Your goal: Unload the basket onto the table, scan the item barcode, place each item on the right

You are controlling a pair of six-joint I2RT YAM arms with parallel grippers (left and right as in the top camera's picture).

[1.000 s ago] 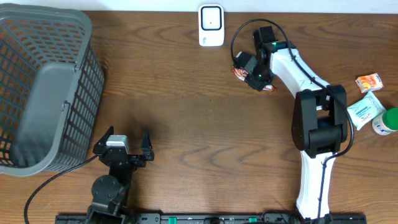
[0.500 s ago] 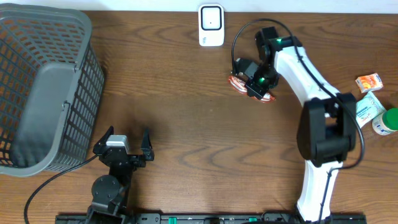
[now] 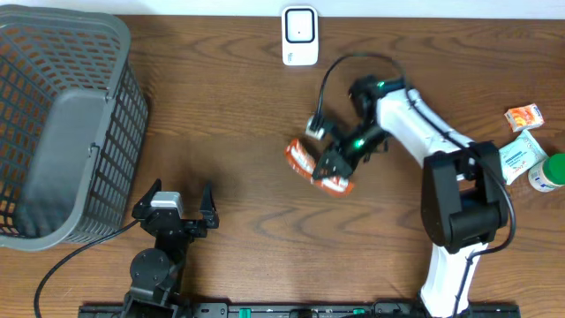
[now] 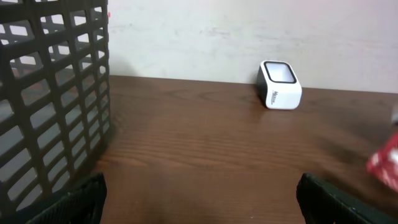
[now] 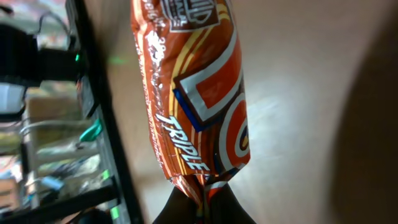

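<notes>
Since a second ago, your right arm has swung away from the spot just below the scanner. It has carried the snack packet down and to the left, toward the middle of the wooden table.

Across that table, the biggest thing you have is the grey mesh basket, which fills the far left side. The white right arm comes next, reaching from its base at the near edge up and then leftward over the centre. Your left arm sits low at the near edge, to the right of the basket. The left gripper has its fingers spread wide with nothing between them, and it points up the table.

The right gripper is clamped tight on the middle of the orange packet. In the right wrist view the packet stretches away from the fingers, with the word "TRIPLE" readable on its wrapper. From the overhead view it sits well below the scanner and a little to the right of it. You cannot tell from these views whether it touches the wood. In the left wrist view it shows only as a red blur at the right edge.

The small white scanner stands at the far edge with its window facing up. At the right edge, well clear of the gripper, lie a white and teal pouch, a green-capped bottle and a small orange box.
</notes>
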